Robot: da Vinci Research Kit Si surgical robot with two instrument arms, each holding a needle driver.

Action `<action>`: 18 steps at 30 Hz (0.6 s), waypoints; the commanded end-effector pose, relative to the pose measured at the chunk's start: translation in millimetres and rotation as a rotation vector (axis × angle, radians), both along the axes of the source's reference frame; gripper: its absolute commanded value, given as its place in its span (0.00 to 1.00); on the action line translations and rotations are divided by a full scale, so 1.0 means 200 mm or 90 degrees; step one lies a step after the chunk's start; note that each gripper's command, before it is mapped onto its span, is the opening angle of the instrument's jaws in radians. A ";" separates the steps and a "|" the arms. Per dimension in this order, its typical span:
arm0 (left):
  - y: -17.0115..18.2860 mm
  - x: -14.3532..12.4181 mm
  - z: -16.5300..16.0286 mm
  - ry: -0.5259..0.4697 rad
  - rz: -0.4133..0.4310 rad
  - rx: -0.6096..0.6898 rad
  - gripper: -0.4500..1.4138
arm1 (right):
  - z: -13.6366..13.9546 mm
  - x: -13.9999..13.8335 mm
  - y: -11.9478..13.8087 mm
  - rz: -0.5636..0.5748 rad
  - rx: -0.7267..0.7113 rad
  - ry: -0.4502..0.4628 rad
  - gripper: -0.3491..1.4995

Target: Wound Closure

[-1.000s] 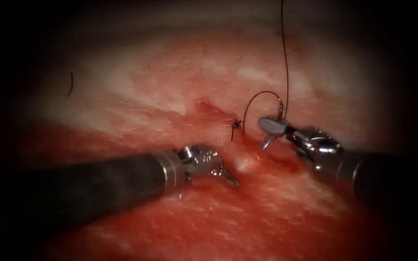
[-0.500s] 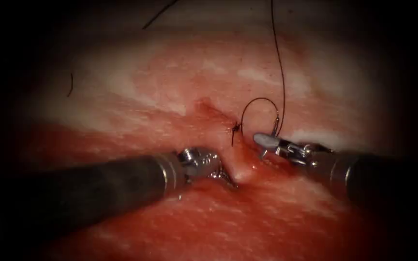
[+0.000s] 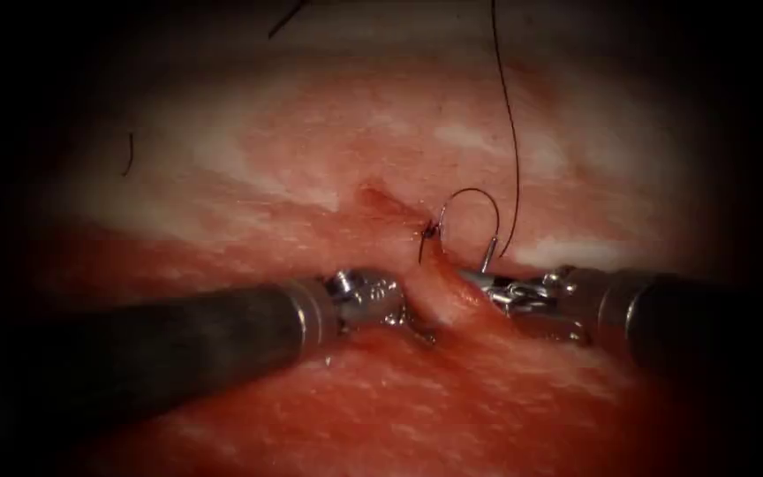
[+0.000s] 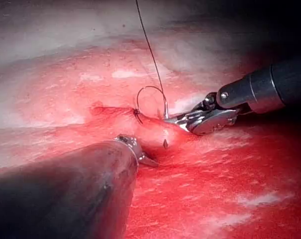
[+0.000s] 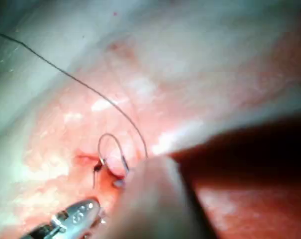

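The cut [image 3: 439, 291] is hemmed in by the left tool [image 3: 404, 314] and the right tool [image 3: 479, 281], with a raised fold of tissue [image 3: 443, 296] between them. The far side is crossed by the needle [image 3: 470, 208] and thread [image 3: 509, 132]. The near tissue lies open.

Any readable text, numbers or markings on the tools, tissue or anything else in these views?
None can be read.
Left hand: faint marks on the metal in the right wrist view, too blurred to read.
Right hand: bare metal, no lettering; it holds the needle near its tail end, with the thread running up from it.
Tissue: no labels or signs.
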State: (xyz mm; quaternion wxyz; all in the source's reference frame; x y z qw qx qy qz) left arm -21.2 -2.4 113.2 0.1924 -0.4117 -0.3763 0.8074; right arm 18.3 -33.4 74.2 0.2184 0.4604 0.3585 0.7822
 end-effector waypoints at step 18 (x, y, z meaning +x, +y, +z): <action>0.009 0.002 -0.020 -0.045 0.000 -0.053 0.30 | -0.001 -0.023 0.026 -0.143 -0.361 -0.225 0.80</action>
